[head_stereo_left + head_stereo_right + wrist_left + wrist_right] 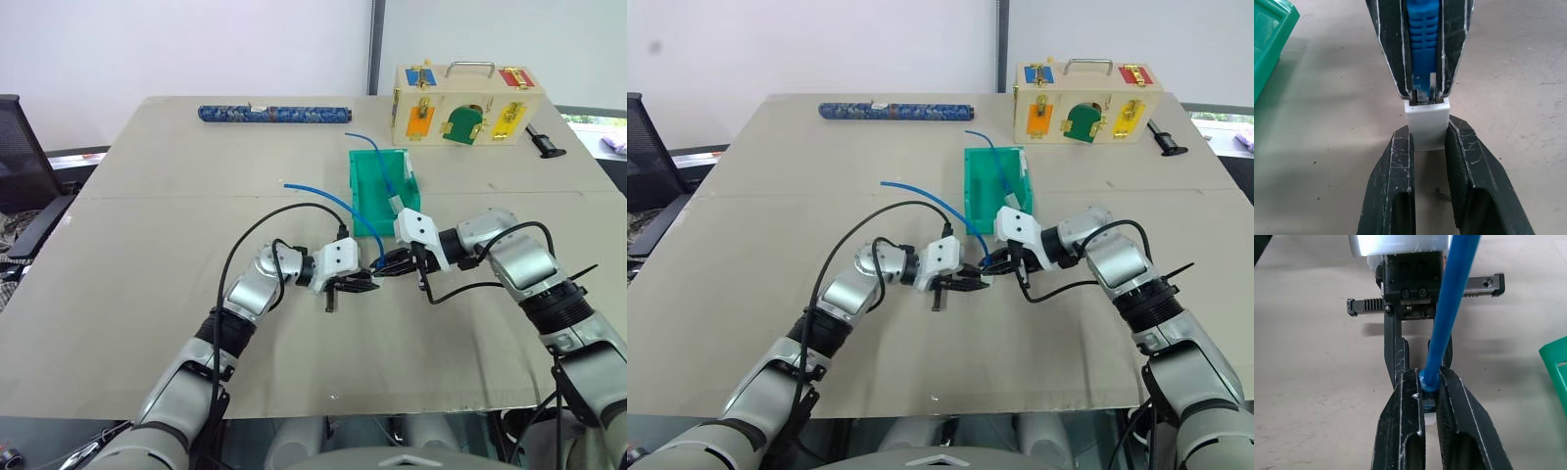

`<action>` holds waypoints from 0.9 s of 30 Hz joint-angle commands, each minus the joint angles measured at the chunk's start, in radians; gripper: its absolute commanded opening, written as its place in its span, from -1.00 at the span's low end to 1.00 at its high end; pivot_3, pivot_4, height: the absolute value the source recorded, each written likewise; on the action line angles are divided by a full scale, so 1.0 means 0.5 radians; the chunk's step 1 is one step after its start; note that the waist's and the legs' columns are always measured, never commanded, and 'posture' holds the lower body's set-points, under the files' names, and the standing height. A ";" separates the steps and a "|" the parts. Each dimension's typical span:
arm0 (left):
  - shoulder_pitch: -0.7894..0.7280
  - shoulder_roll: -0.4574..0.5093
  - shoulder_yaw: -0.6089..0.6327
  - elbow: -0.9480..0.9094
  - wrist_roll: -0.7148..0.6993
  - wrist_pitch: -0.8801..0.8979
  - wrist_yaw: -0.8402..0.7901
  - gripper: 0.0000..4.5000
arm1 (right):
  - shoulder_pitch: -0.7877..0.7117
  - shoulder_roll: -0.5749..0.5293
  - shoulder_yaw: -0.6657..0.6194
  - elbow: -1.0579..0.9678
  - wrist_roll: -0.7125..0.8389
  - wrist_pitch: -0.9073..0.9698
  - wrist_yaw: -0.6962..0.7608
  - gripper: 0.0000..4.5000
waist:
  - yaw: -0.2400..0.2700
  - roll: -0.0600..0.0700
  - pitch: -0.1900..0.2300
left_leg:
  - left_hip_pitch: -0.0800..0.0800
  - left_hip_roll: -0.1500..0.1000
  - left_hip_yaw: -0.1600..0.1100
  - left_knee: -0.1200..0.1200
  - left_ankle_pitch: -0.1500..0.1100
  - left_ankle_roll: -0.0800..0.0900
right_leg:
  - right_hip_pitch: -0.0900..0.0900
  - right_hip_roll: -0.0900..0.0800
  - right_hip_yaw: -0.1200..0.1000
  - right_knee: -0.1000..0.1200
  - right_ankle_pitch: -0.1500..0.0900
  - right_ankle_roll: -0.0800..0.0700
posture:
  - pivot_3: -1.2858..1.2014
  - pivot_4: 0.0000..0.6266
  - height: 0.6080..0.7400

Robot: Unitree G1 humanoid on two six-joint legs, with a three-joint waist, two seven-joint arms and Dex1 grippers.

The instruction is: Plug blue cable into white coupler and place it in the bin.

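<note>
Item: my left gripper [1427, 142]. Fingers clamped on the coupler [1426, 122], one on each side of the white cube. It sits low over the table [147, 245], near the middle, pointing toward my right.

Item: my right gripper [1430, 382]. Fingers closed tight on the ribbed blue plug of the cable [1449, 298]. It faces the left gripper tip to tip, just in front of the bin [364, 191].

Item: coupler. Held with its socket toward the plug. In the left wrist view the plug's clear tip sits at the mouth of the socket, touching its rim; how far in it goes I cannot tell.

Item: cable. From the plug it rises between my right fingers, arcs up and back over the table, and its free end [287, 183] hangs in the air left of the bin.

Item: bin. Teal, standing on the table beyond my grippers. A second blue cable [377, 162] with a pale block at its end lies inside it and trails out over the back wall.

Item: wooden box [460, 103] with coloured doors, far right corner.

Item: dark patterned roll [272, 115], far edge, left of the box.

Item: small black tool [541, 142], right of the box.
</note>
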 commanded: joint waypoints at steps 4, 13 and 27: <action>0.021 -0.006 -0.020 -0.064 0.035 -0.049 -0.015 -0.88 | 0.185 -0.029 0.242 0.191 -0.188 0.099 0.076 -1.00 | 0.000 0.000 -0.003 | 0.023 0.000 0.000 -0.006 -0.001 0.000 | 0.021 0.000 0.000 -0.002 -0.002 0.001 | 0.03 -0.52 1.00; 0.033 -0.028 0.015 -0.083 0.019 0.004 0.010 -0.88 | 0.202 0.100 -0.263 -0.094 0.042 -0.119 -0.212 0.11 | 0.001 0.004 0.000 | 0.021 0.002 -0.003 -0.007 -0.001 0.000 | 0.020 -0.001 0.000 -0.002 -0.001 0.000 | 0.03 -0.52 1.00; 0.020 -0.128 0.411 -0.588 -0.430 0.964 0.312 -0.88 | 1.259 -0.106 -1.188 -1.666 0.353 0.383 -0.968 0.97 | 0.023 0.005 0.010 | -0.019 0.000 -0.009 -0.001 0.000 0.000 | -0.013 -0.003 -0.004 -0.002 -0.001 0.001 | 0.03 -0.52 1.00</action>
